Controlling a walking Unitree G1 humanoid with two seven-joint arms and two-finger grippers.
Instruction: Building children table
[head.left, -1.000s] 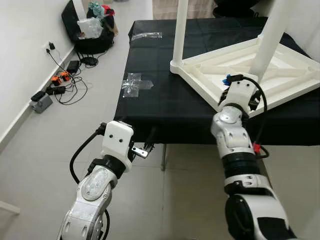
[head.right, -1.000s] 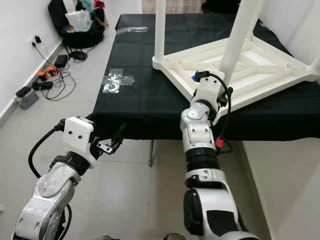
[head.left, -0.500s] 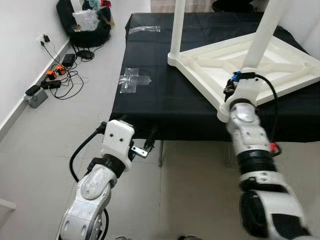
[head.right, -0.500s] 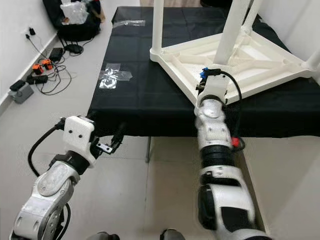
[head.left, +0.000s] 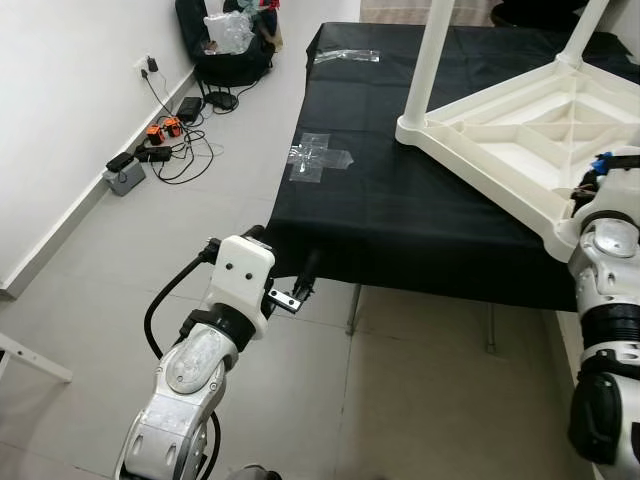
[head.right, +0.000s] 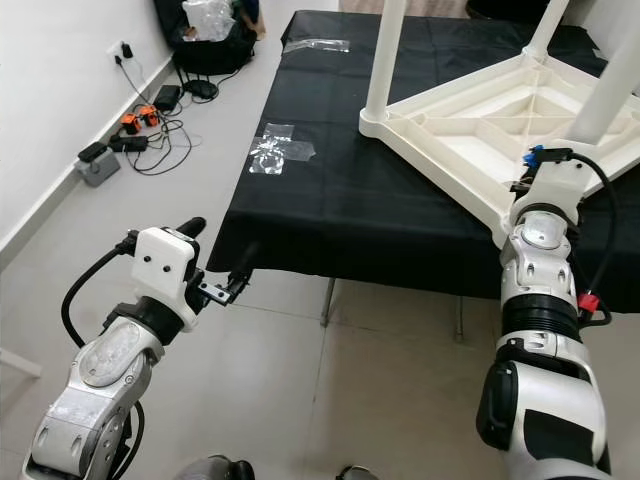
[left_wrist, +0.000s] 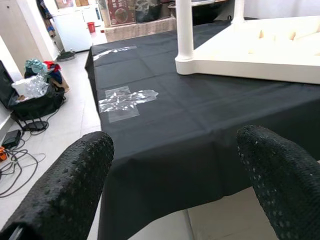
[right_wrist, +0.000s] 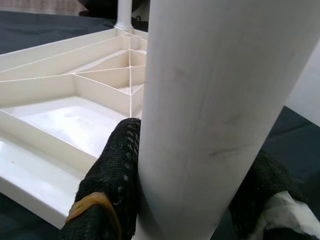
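Children table (head.left: 520, 140) lies upside down on the black-covered table (head.left: 400, 200), near its right edge. The right gripper (right_wrist: 195, 200) is clasped around an upright leg (right_wrist: 215, 100) at the near corner; the left gripper (left_wrist: 175, 175) hangs released, well apart.

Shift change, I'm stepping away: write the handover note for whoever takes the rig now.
Right tool: shut on a white table leg at the near corner of the upturned tabletop.
Left tool: open and holding nothing, short of the black cloth's edge.
Tabletop lies underside up on the cloth; three more legs stand in its other corners.
Done: four legs standing.
Left: whether this leg is fully seated can't be told; check it, then turn the table upright.
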